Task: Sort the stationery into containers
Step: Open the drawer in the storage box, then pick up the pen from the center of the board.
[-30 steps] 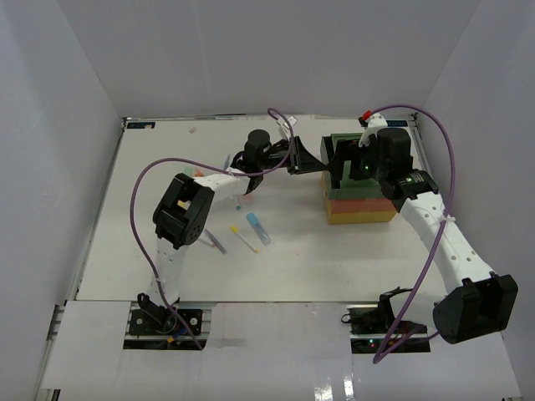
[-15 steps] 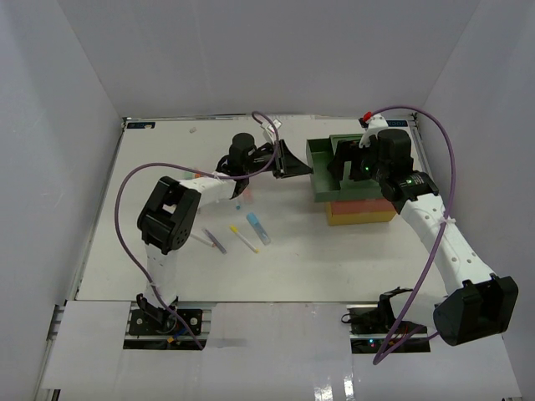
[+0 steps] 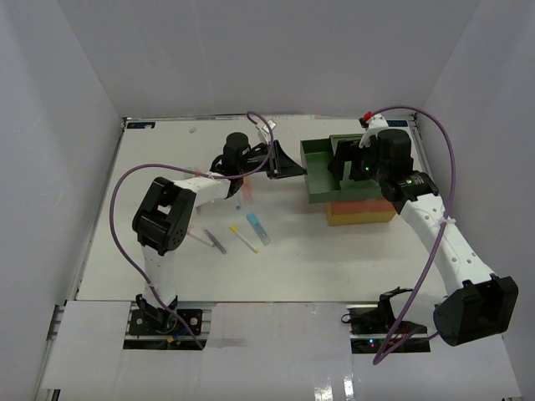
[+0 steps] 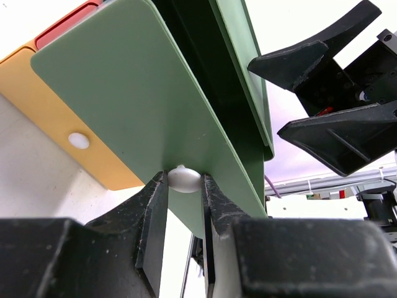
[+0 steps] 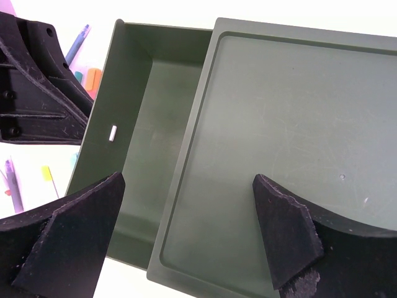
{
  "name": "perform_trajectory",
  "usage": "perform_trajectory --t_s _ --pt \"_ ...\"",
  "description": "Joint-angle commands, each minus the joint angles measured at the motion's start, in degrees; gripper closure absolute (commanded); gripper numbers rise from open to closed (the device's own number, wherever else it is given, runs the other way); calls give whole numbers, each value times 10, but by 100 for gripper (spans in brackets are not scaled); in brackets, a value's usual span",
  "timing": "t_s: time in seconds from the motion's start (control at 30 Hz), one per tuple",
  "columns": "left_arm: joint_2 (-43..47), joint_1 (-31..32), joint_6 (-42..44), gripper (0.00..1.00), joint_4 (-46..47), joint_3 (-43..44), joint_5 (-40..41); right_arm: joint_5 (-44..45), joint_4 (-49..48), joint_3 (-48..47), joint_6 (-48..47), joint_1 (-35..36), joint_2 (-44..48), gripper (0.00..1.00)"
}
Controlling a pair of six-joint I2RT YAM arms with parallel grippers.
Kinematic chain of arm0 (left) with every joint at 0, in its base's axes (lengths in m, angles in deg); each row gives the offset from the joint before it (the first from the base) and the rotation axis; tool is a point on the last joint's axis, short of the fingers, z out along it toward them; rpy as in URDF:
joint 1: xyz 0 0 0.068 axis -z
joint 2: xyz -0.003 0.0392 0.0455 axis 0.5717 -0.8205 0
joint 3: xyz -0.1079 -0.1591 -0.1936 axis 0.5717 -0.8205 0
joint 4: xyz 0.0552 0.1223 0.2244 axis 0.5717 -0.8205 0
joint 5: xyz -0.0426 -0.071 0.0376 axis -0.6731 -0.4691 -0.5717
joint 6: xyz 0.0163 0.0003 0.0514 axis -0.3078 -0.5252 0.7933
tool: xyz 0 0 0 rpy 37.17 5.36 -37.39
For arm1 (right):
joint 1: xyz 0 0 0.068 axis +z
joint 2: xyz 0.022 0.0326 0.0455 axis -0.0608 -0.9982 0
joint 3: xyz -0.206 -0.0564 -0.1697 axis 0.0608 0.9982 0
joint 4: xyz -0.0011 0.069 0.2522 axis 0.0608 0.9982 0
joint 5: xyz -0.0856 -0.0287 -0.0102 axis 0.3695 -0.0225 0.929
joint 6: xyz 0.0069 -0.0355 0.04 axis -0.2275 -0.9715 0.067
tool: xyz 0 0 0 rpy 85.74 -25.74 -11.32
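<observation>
The containers are one stacked box: green top, red-orange middle, yellow bottom. The green drawer stands pulled out to the left and looks empty inside. My left gripper is shut on the drawer's white knob. Open, my right gripper hovers over the box's green top, nothing between its fingers. Stationery lies on the table left of the box: a blue marker, a yellow stick, a purple pen.
More stationery sits under the left arm: an orange piece and a blue pen. The yellow drawer front is closed, with its own white knob. White walls enclose the table.
The left gripper has moved left with the knob in its grip, and the green drawer has slid out of the box. The right gripper has stayed over the box's top.
</observation>
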Motion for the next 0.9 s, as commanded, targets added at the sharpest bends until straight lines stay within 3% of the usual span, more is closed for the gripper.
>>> perform_trajectory --t_s 0.0,0.27,0.47,0.67,0.8,0.87 --pt "43 -4 15 71 -18 -11 -22 6 -3 6 3 -2 12 10" --pt "54 -11 27 42 -54 -4 -18 5 0 6 0 -2 18 10" --pt "73 -15 67 31 -120 15 -4 6 3 5 -4 -1 25 10" --pt "110 -32 132 27 -214 9 32 9 7 5 -12 -2 38 10" --pt "176 -43 202 22 -369 -4 128 14 7 8 -16 -2 50 10" --pt "209 -44 240 17 -416 -20 223 19 7 12 -16 -2 61 10"
